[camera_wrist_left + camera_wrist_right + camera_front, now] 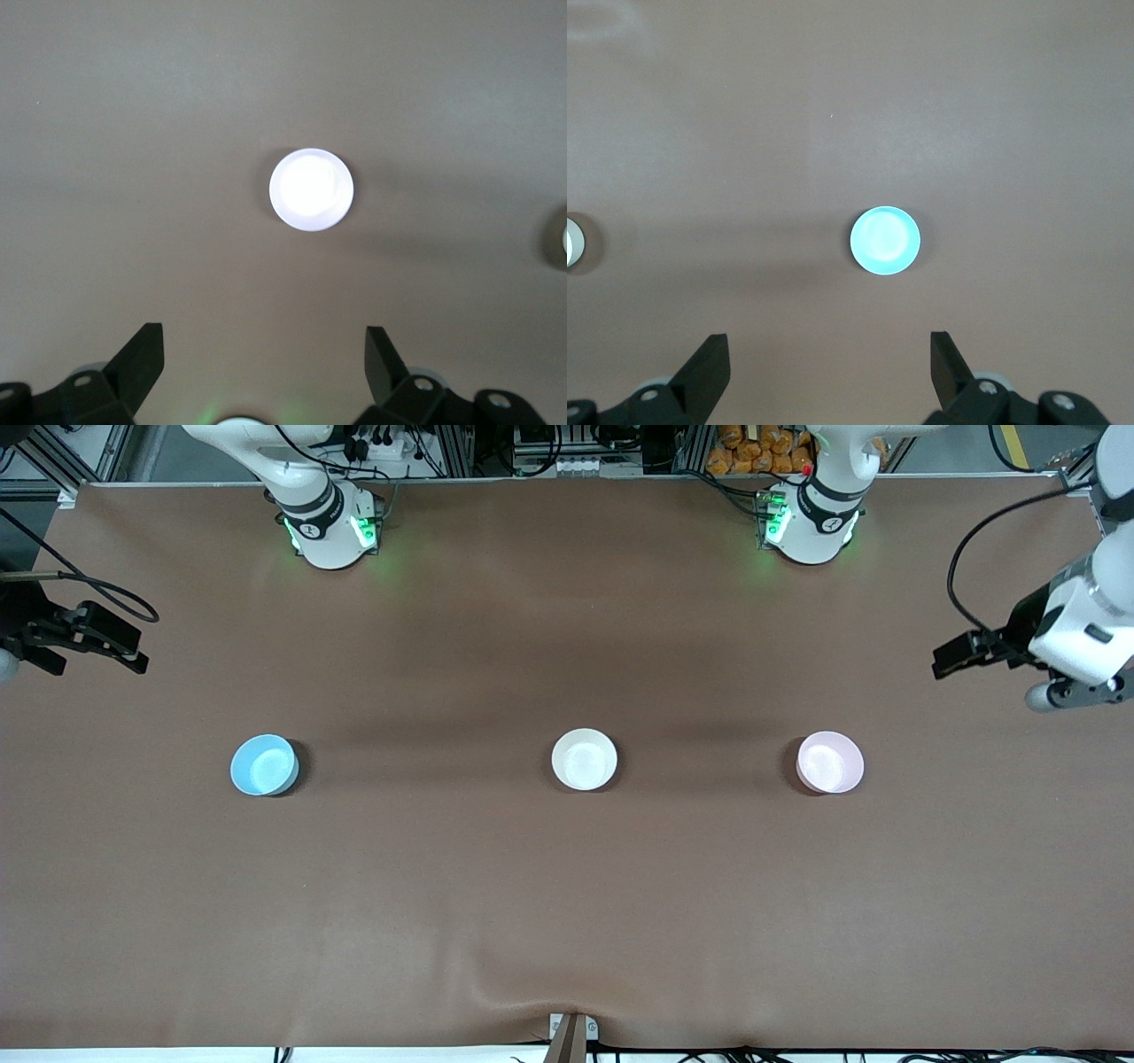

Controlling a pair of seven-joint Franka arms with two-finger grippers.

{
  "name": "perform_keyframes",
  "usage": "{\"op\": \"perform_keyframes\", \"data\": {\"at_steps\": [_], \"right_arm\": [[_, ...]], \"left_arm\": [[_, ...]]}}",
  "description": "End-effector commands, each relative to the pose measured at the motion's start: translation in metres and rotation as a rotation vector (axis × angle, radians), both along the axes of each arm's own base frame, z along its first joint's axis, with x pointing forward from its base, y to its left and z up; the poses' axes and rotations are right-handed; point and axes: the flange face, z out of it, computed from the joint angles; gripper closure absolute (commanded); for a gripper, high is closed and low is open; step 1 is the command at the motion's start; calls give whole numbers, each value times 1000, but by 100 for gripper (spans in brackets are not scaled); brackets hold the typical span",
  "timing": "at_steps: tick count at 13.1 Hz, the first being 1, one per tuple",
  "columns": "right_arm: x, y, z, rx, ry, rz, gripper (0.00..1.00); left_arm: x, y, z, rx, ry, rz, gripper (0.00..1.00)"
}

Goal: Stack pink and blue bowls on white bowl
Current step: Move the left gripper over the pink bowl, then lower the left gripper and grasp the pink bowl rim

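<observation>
Front view shows my three small round plastic bowls in a row, well apart: light blue bowl point(264, 764) toward my right arm's end, white bowl point(584, 759) between, pale pink bowl point(829, 763) toward my left arm's. My left gripper point(264, 363) and right gripper point(829, 365) hang high above the brown table point(567, 903), jaws spread wide, holding nothing.

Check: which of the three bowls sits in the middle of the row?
The white bowl. The blue bowl sits toward the right arm's end of the table, the pink bowl toward the left arm's end.
</observation>
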Motion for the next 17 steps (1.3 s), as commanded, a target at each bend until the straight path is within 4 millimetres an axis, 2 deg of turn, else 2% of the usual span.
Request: {"op": "perform_keyframes", "data": {"at_steps": [1, 4, 8, 11, 14, 17], "right_arm": [[2, -3, 4, 8, -5, 7, 0], [2, -4, 4, 8, -2, 5, 0], [2, -5, 4, 8, -4, 4, 0], [1, -6, 3, 8, 2, 1, 0], [1, -6, 3, 8, 2, 1, 0], [1, -6, 3, 8, 4, 2, 0]], "left_arm": [[-1, 4, -36, -12, -32, -12, 0], [8, 16, -88, -14, -52, 9, 0], [19, 27, -177, -23, -46, 27, 0], [32, 33, -233, -32, -46, 38, 0], [32, 32, -272, -38, -36, 38, 0], [33, 31, -292, -43, -37, 40, 0]]}}
